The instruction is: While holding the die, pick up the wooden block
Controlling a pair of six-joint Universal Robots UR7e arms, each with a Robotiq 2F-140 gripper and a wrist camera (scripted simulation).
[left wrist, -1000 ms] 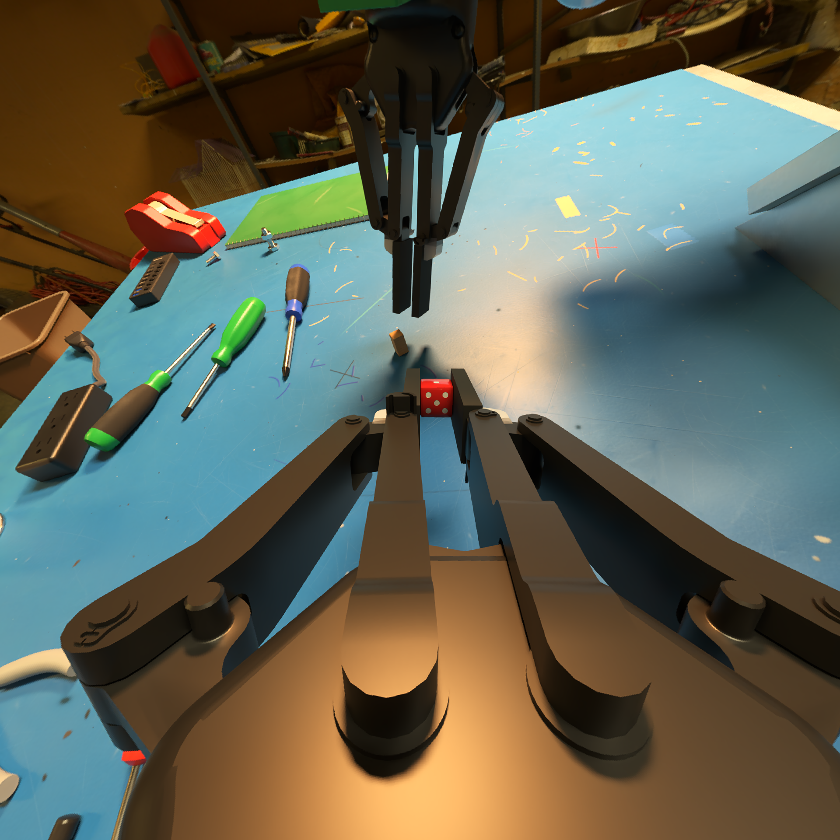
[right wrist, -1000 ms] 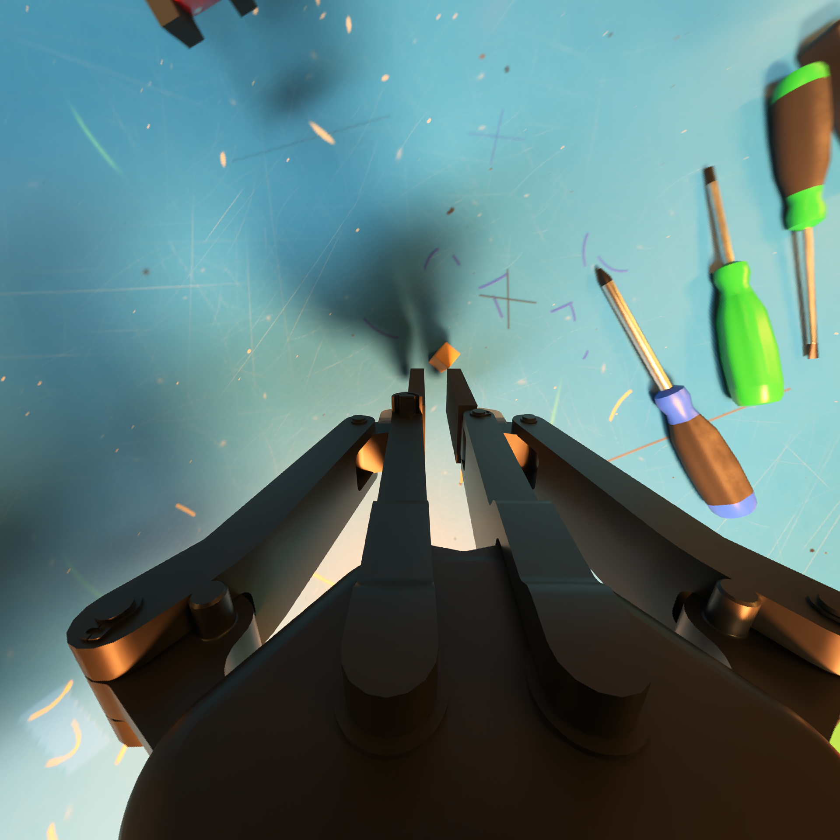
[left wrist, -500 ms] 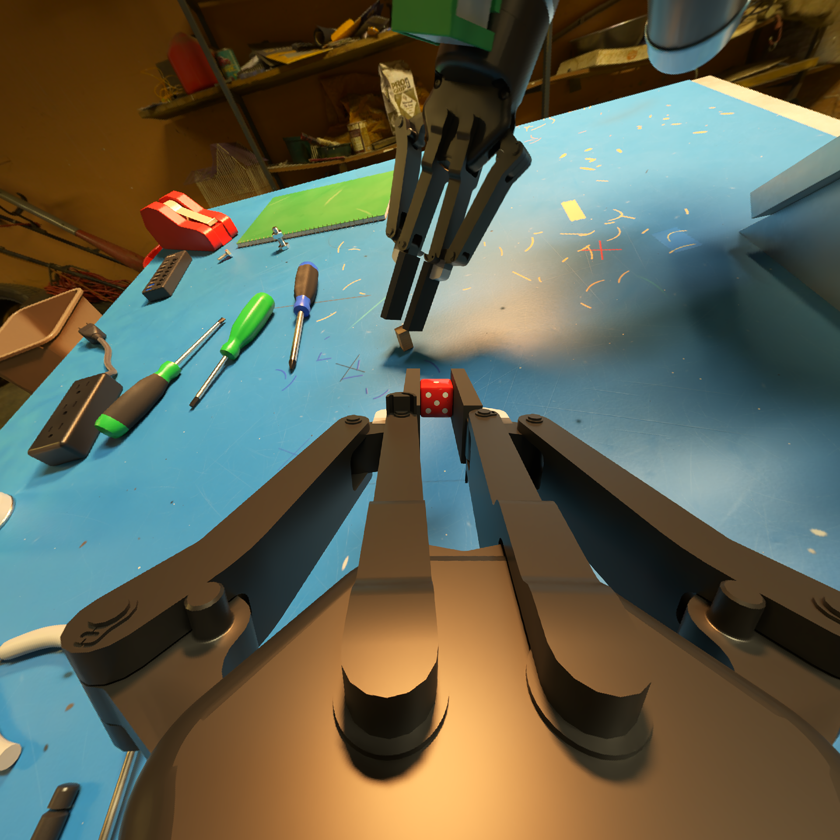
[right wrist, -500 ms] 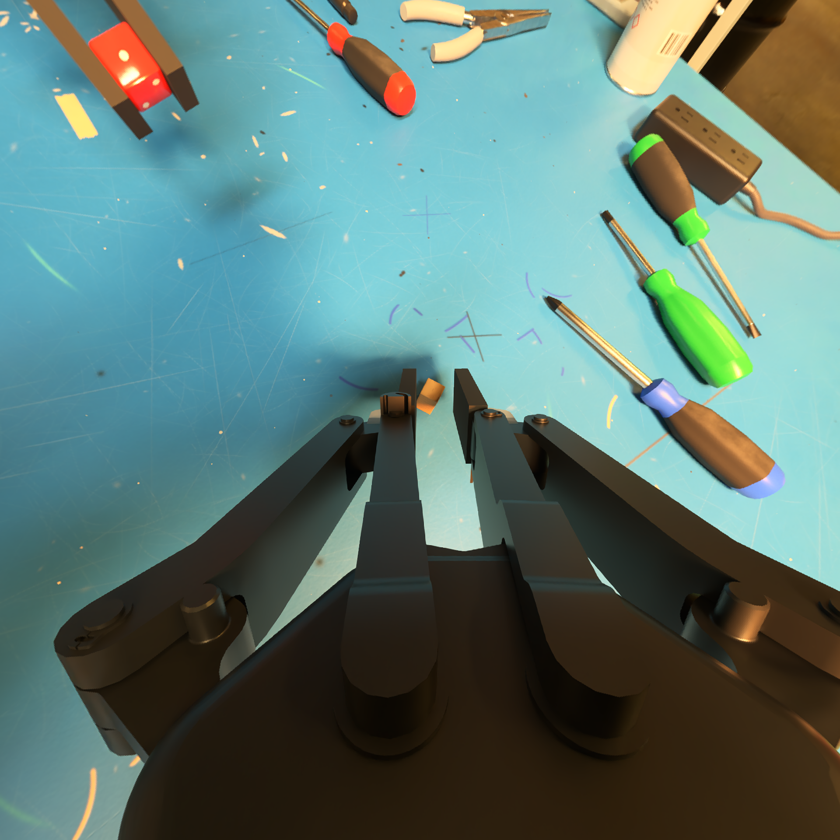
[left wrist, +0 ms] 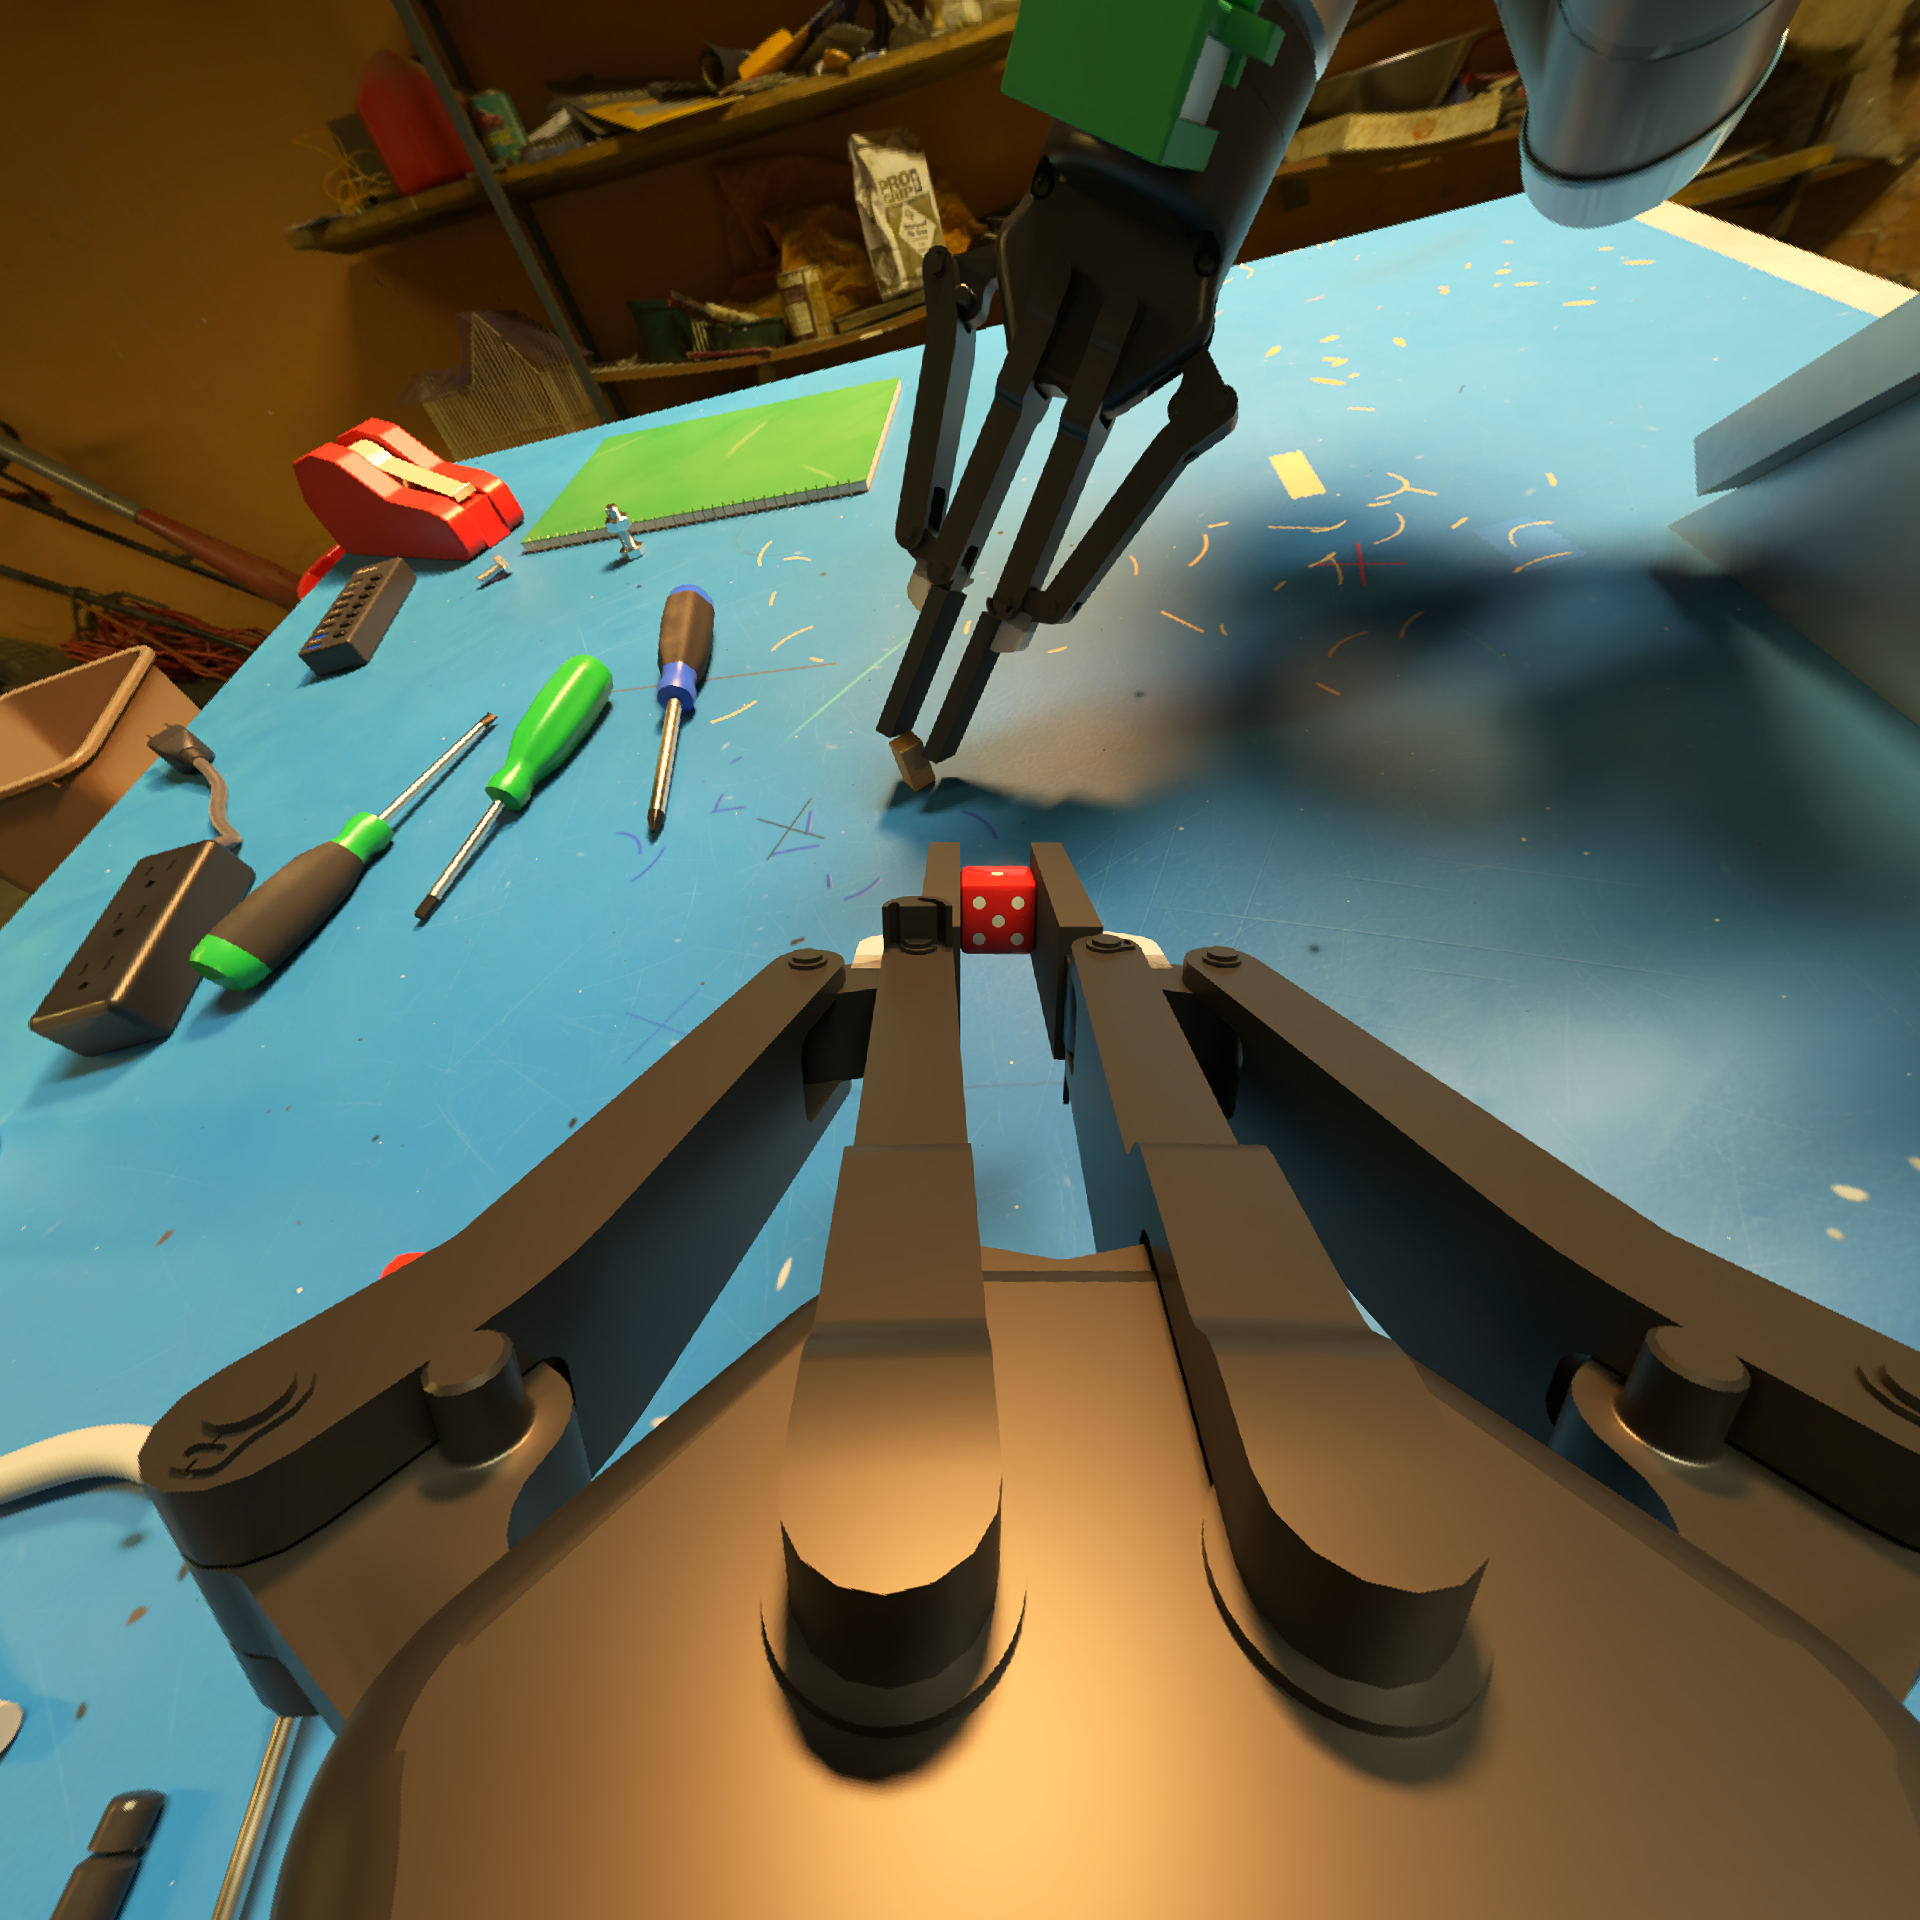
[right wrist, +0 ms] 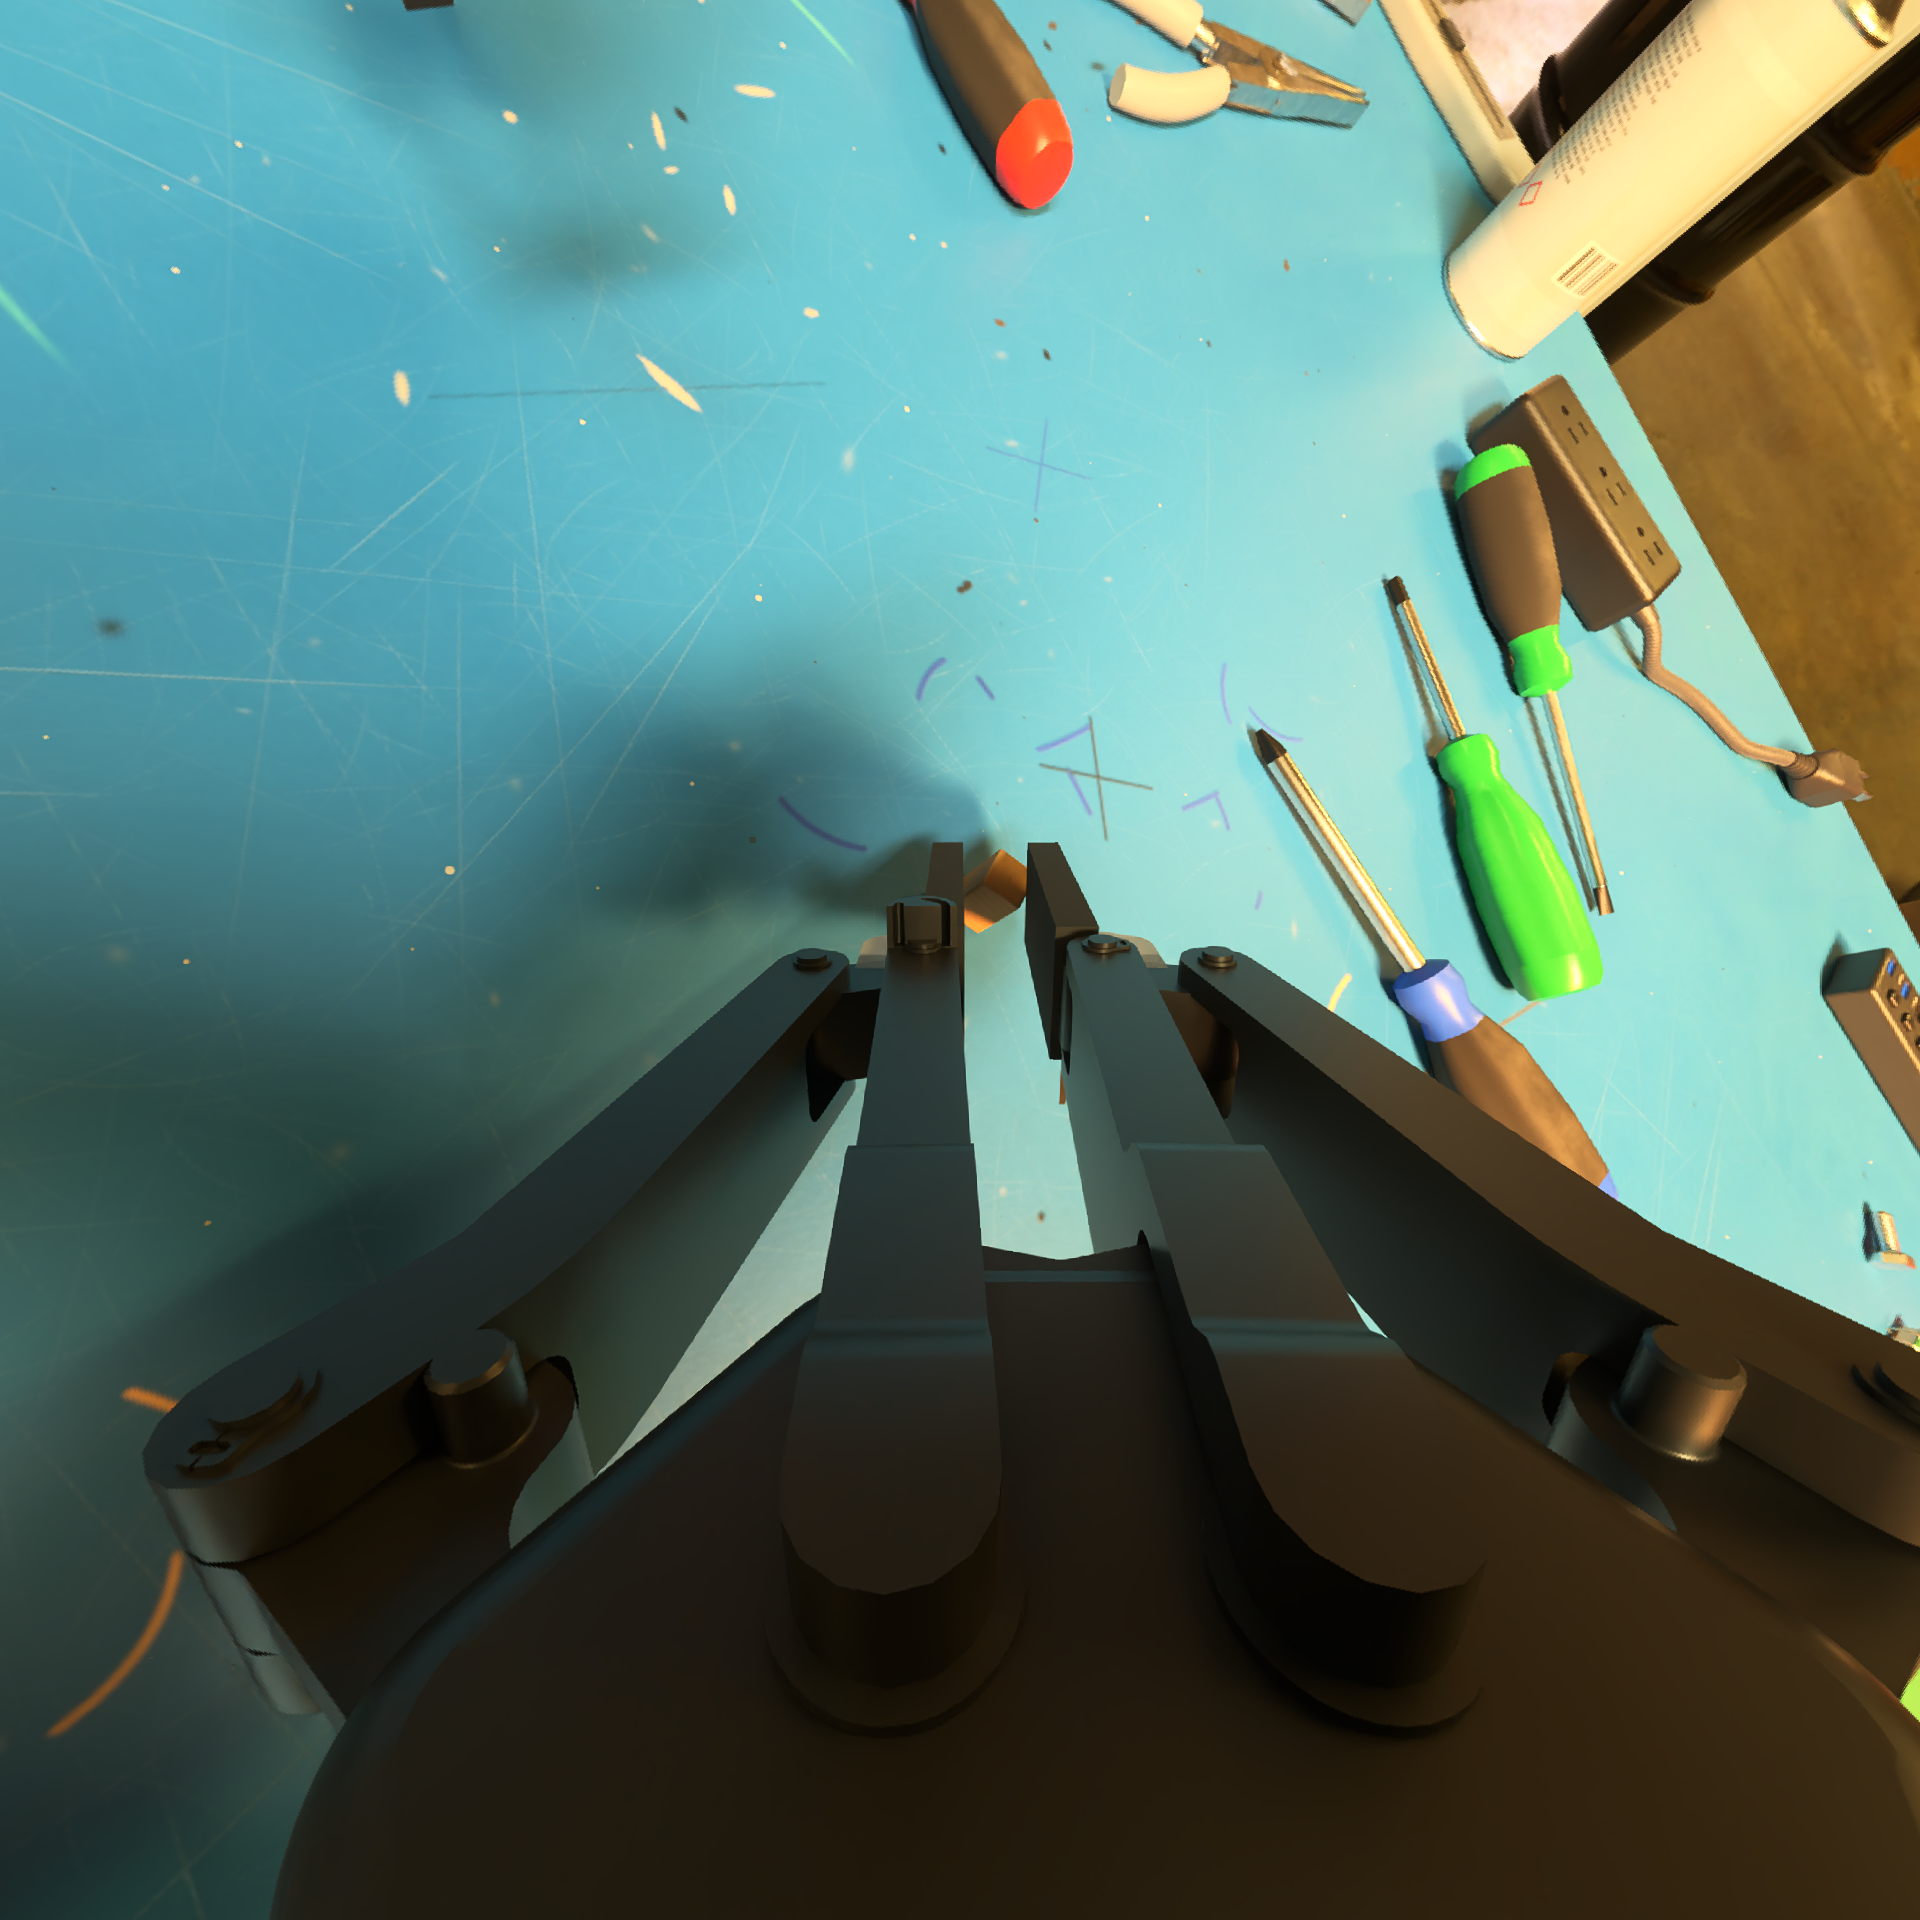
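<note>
Pinched between the left hand [left wrist: 997,883] fingers sits the red die [left wrist: 997,910], white pips facing the camera, both pads flat against its sides and the die clear of the blue table [left wrist: 1455,987]; the right hand [right wrist: 994,873], seen beyond it in the left wrist view, slants down toward the table with its fingers drawn narrow about the wooden block [right wrist: 994,889]; the block sits tilted at the very fingertips, touching the left finger, while a small gap shows beside the other, so whether the grip is firm I cannot tell; nor can I tell whether the block rests on the table; just beside lie pen marks [right wrist: 1091,774]; farther right lie a blue-collared screwdriver [right wrist: 1434,997], a green-handled one [right wrist: 1512,883] and a power strip [right wrist: 1579,509].
</note>
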